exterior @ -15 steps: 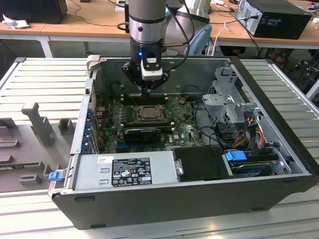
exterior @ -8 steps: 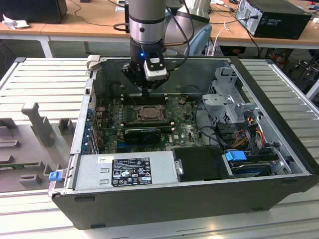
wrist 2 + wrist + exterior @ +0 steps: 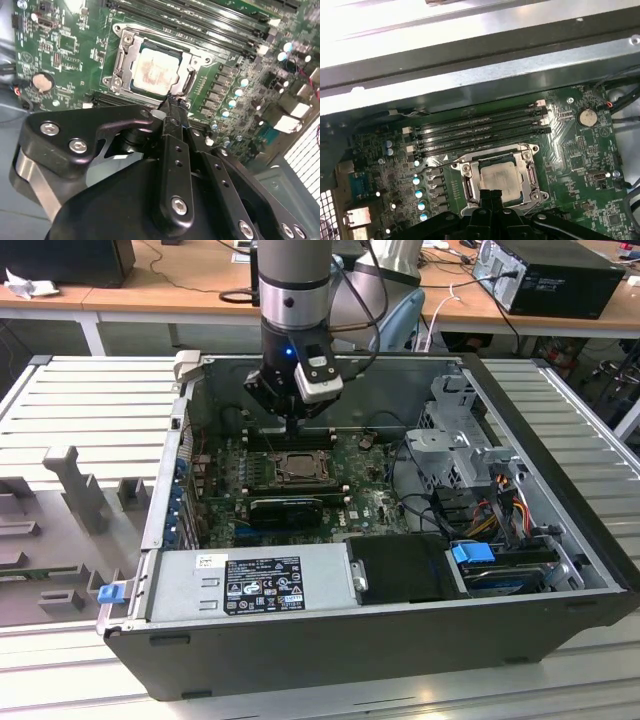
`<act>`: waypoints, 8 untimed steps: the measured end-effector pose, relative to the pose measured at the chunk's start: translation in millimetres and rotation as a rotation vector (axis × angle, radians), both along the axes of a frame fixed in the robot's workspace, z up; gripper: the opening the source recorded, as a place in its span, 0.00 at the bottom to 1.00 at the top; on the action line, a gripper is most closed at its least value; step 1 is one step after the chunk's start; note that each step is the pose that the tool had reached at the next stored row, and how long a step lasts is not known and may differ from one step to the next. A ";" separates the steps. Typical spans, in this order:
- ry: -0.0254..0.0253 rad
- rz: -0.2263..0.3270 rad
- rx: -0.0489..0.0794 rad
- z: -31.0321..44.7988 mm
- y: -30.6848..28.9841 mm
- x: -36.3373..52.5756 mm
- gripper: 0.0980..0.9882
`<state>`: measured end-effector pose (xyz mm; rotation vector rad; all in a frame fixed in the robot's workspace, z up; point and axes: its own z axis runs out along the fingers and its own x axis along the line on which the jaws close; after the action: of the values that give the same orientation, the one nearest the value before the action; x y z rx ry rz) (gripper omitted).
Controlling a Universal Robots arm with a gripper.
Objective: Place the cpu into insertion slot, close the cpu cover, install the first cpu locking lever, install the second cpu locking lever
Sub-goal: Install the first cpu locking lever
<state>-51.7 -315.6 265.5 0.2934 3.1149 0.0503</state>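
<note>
Exterior view, from its left: grey jigs on a slatted bench, then an open PC case lying on its side w/ a blue clip at its near corner. Along the case's near edge sits a labelled power supply. Behind it is a green board w/ a black card. Just behind the card, mid-board, is the slot. Arm comes down from above. Pincer hangs low over the board at the slot's far side. Toward the exterior view's right: metal drive cage, coloured cables, blue tab.

Both wrist views: cpu sits in the slot, silver top up, smudged. Cover lies flat over it, cpu top showing thru the window. Pincer is narrow, tips pressed together w/ nothing seen between them, just beside the cover's edge; contact can't be told. Long black memory slots run beside the slot. Coin battery sits well apart.
</note>
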 end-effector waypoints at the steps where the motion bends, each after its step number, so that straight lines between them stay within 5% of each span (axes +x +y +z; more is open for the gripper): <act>1: 0.0000 0.033 0.000 -0.2 0.0 0.0 0.01; 5: 0.0000 0.133 0.000 -0.8 0.0 0.0 0.01; 8: -0.0001 0.145 0.000 -0.8 0.0 0.0 0.01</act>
<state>-51.7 -315.6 264.7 0.0668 3.1302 0.0517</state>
